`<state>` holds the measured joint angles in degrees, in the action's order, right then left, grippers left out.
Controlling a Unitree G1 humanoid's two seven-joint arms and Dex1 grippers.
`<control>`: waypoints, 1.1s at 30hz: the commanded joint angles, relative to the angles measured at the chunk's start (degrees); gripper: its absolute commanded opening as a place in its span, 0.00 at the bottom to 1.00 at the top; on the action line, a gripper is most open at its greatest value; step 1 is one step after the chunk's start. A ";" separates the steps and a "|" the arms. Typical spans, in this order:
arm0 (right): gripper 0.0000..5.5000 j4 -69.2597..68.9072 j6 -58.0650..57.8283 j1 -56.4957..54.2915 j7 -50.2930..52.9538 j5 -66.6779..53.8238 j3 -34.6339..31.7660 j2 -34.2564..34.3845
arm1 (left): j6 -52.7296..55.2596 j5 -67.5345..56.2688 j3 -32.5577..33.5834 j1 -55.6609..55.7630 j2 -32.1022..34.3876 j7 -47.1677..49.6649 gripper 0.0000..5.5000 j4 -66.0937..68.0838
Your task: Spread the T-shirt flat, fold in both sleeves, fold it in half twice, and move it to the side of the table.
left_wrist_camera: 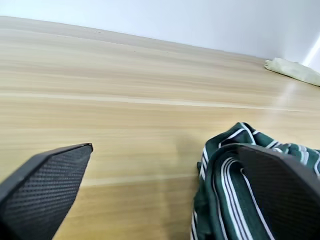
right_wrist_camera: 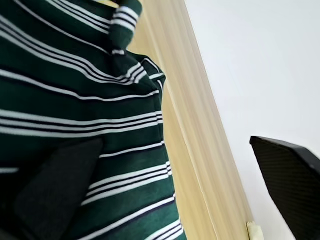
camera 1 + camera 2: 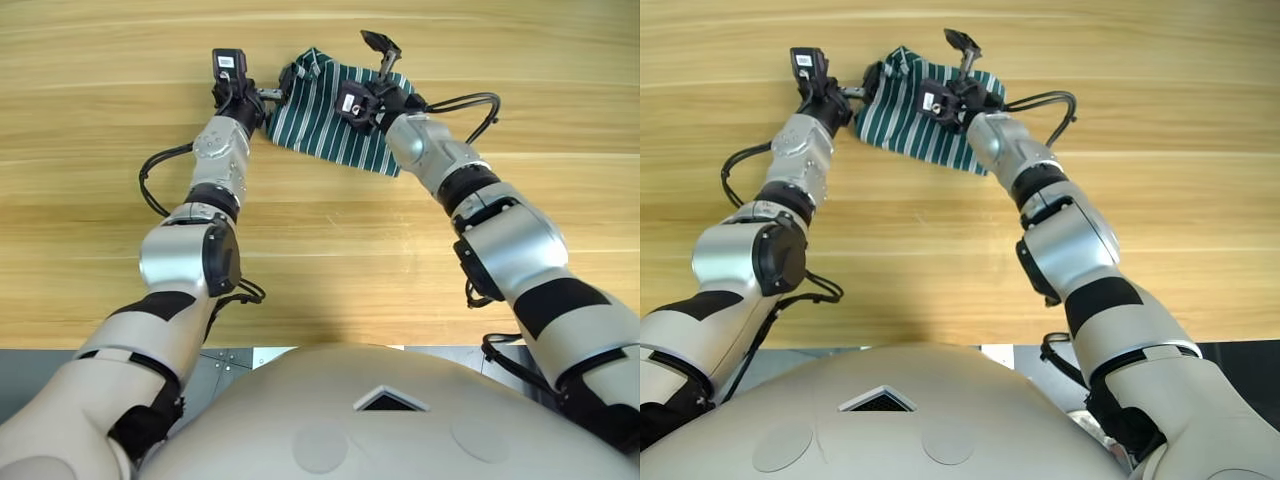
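The T-shirt [image 3: 330,125] is dark green with white stripes and lies folded into a small bundle at the far middle of the wooden table [image 3: 320,250]. My left gripper [image 3: 276,90] is at the bundle's left edge and open. In the left wrist view one finger [image 1: 282,190] lies over the striped cloth [image 1: 220,200] and the other finger [image 1: 45,185] is over bare wood. My right gripper [image 3: 383,72] is over the bundle's right part, also open: one finger [image 2: 55,192] is against the cloth [image 2: 75,100], while the other finger [image 2: 292,180] stands raised clear of it.
A pale crumpled cloth [image 1: 295,70] lies far off on the table near the white wall. Bare wood stretches to both sides of the bundle and toward me. Black cables [image 3: 160,180] loop beside both forearms.
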<state>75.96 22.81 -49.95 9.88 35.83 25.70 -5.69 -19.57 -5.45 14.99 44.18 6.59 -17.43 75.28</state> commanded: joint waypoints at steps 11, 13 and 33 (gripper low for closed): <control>0.98 0.56 -0.16 -0.27 -4.21 -11.24 -10.57 1.04 | -0.26 -4.74 8.63 -5.38 8.60 8.33 0.98 0.73; 0.98 0.18 -1.54 -2.34 -7.92 -22.25 -21.20 0.76 | -3.02 -5.78 9.78 -10.05 9.39 5.54 0.98 0.10; 0.98 1.54 -3.12 0.07 -4.08 -11.26 -11.17 1.82 | -16.82 -12.99 13.93 -27.75 7.54 -1.31 0.98 -6.58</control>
<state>76.53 23.09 -49.04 5.49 24.24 14.99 -2.63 -38.55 -18.30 29.08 19.96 16.12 -19.36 66.56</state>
